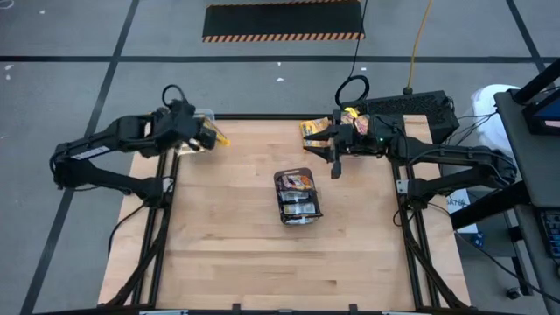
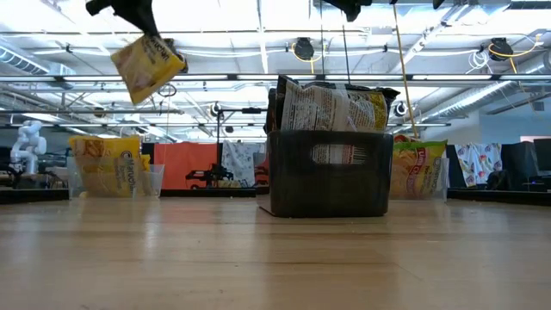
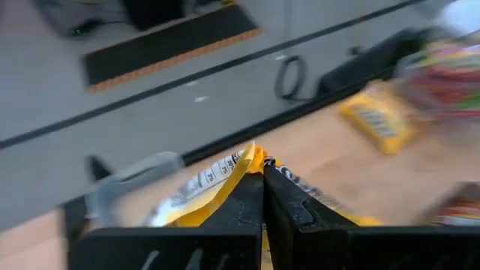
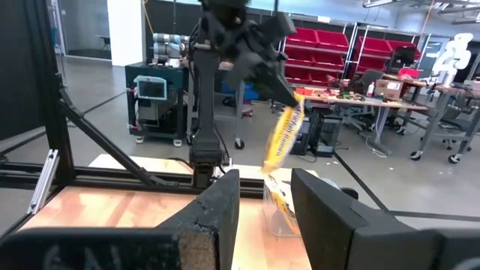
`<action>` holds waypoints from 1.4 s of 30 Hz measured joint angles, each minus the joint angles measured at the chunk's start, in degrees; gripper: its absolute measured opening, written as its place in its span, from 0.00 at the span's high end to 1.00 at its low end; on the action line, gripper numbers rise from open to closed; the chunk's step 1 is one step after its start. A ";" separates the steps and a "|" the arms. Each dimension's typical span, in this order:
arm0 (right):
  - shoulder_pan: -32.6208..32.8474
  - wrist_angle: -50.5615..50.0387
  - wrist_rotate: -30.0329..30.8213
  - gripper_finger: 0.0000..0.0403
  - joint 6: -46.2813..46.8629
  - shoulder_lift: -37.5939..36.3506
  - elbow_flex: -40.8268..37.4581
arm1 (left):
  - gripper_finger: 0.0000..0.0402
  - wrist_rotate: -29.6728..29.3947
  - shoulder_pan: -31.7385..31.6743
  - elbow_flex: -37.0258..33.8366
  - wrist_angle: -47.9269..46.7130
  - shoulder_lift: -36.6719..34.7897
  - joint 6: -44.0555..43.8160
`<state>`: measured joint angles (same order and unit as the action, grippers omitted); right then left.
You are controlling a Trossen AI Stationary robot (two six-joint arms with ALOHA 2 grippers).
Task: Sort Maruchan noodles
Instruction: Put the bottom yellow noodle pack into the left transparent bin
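Table (image 1: 262, 254): pale wood planks, smooth, low sheen. Tray (image 2: 327, 185) at centre: dark grey plastic, matt. Noodle packets (image 2: 331, 108) in it: crinkled glossy plastic film. Tub (image 2: 112, 179) at ten o'clock: clear plastic, shiny. Right gripper (image 4: 262, 217): matt black fingers, rough-textured pads.
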<state>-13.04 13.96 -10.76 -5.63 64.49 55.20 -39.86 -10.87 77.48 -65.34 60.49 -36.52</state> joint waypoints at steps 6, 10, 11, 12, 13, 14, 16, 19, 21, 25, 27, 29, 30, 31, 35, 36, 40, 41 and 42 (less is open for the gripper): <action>0.00 0.01 0.00 0.71 0.00 -0.02 -0.02 | 1.00 -2.18 -9.05 -0.03 -1.28 3.80 4.56; 0.00 0.00 0.07 0.71 0.00 -0.01 -0.02 | 1.00 -2.22 -14.11 -0.03 -1.16 6.46 7.95; 0.00 0.00 0.07 0.71 0.00 -0.02 -0.03 | 1.00 -2.24 -15.26 -0.03 -1.16 7.21 9.06; 0.00 0.01 0.07 0.71 0.00 -0.02 -0.04 | 1.00 -2.24 -16.19 -0.03 -1.16 7.94 10.02; 0.00 0.01 0.09 0.71 0.00 -0.02 -0.04 | 1.00 -2.23 -17.07 -0.03 -1.16 8.65 10.99; 0.00 0.01 0.09 0.71 0.00 -0.02 -0.02 | 1.00 -2.22 -18.00 -0.03 -1.16 9.46 11.92; 0.00 0.00 0.10 0.71 0.00 -0.02 -0.04 | 1.00 -2.20 -19.60 -0.03 -1.12 10.83 13.43; 0.00 -0.01 0.13 0.71 0.00 -0.02 -0.04 | 1.00 -2.22 -21.71 -0.03 -1.09 12.59 15.16; 0.00 -0.01 0.13 0.71 0.00 -0.02 -0.04 | 1.00 -2.21 -23.03 -0.05 -1.07 13.51 15.89; 0.00 -0.02 0.15 0.71 0.00 -0.02 -0.04 | 1.00 -2.58 -25.64 -0.05 -1.09 14.80 16.95; 0.00 -0.03 0.15 0.71 0.00 -0.02 -0.04 | 1.00 -2.83 -26.96 -0.07 -1.12 15.10 17.37; 0.00 -0.03 0.15 0.71 0.00 -0.02 -0.04 | 1.00 -2.97 -28.41 -0.07 -1.19 15.22 17.35; 0.00 -0.03 0.15 0.71 0.00 -0.02 -0.04 | 1.00 -3.03 -29.16 -0.07 -1.20 15.25 17.29; 0.00 -0.03 0.15 0.71 0.00 -0.02 -0.04 | 1.00 -3.05 -29.89 -0.07 -1.21 15.28 17.17; 0.00 -0.03 0.15 0.71 0.00 -0.02 -0.04 | 1.00 -3.03 -32.64 -0.07 -1.77 15.28 16.82; 0.00 -0.03 0.16 0.71 0.00 -0.02 -0.04 | 1.00 -3.02 -33.40 -0.07 -2.12 15.28 16.57; 0.00 -0.03 0.17 0.71 0.00 -0.02 -0.06 | 1.00 -1.08 -36.18 -0.09 -2.67 15.28 15.88; 0.00 -0.03 0.17 0.71 0.00 -0.02 -0.07 | 1.00 -0.89 -36.73 -0.11 -2.67 15.28 15.90; 0.00 -0.03 0.17 0.71 0.00 -0.02 -0.07 | 1.00 -0.89 -37.32 -0.12 -2.63 15.28 16.23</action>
<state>-13.04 13.93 -10.59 -5.63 64.47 55.13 -40.75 -48.19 77.36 -67.97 75.77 -20.29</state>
